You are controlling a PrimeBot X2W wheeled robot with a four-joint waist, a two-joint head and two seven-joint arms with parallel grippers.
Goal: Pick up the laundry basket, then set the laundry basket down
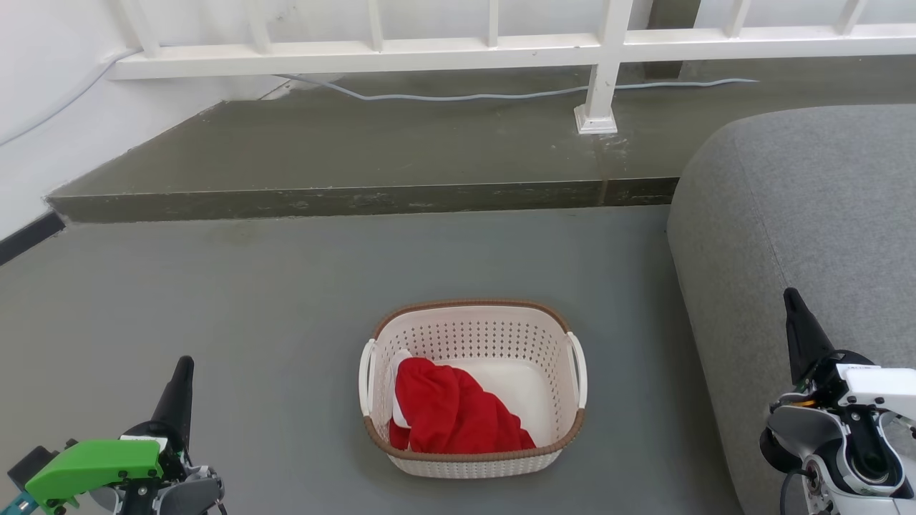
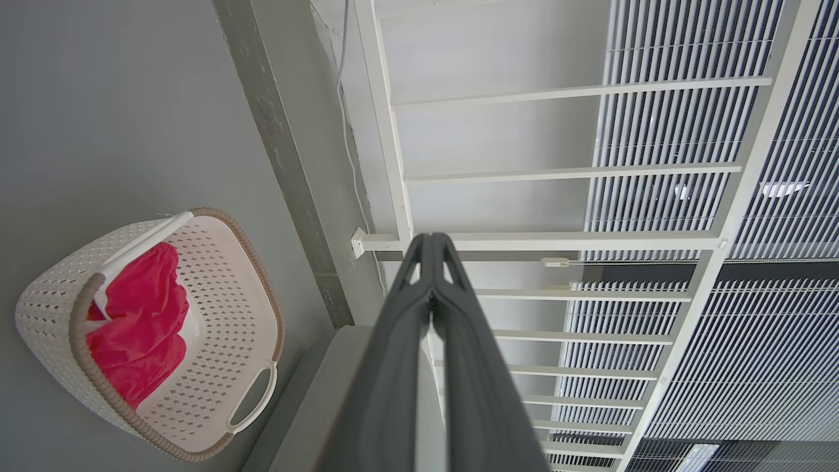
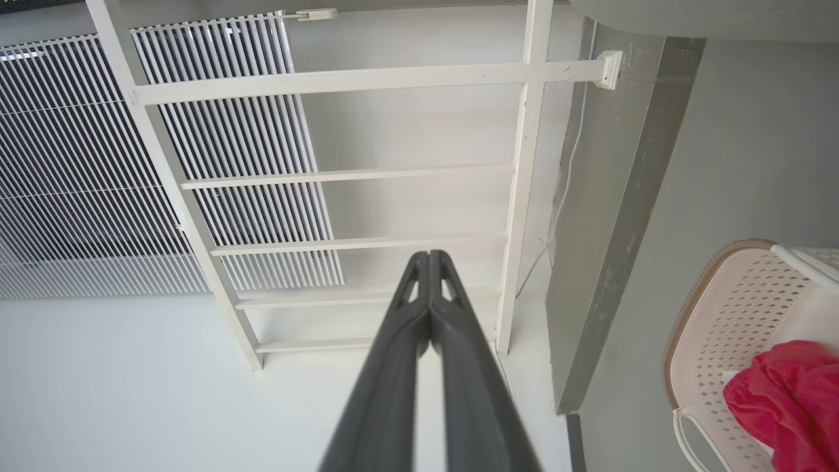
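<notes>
On the grey floor (image 1: 215,300), the laundry basket (image 1: 472,336) sits between my left claw (image 1: 182,375) and right claw (image 1: 796,315) (both closed, empty), so an uneven lift could tip it.

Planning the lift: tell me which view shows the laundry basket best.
Head view: the whole laundry basket sits centred, both side handles visible. The left wrist view shows it sideways near the edge; the right wrist view crops it.

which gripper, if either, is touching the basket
Apart, both. The head view shows bare floor between the left gripper and the basket, and the right gripper off by the sofa.
</notes>
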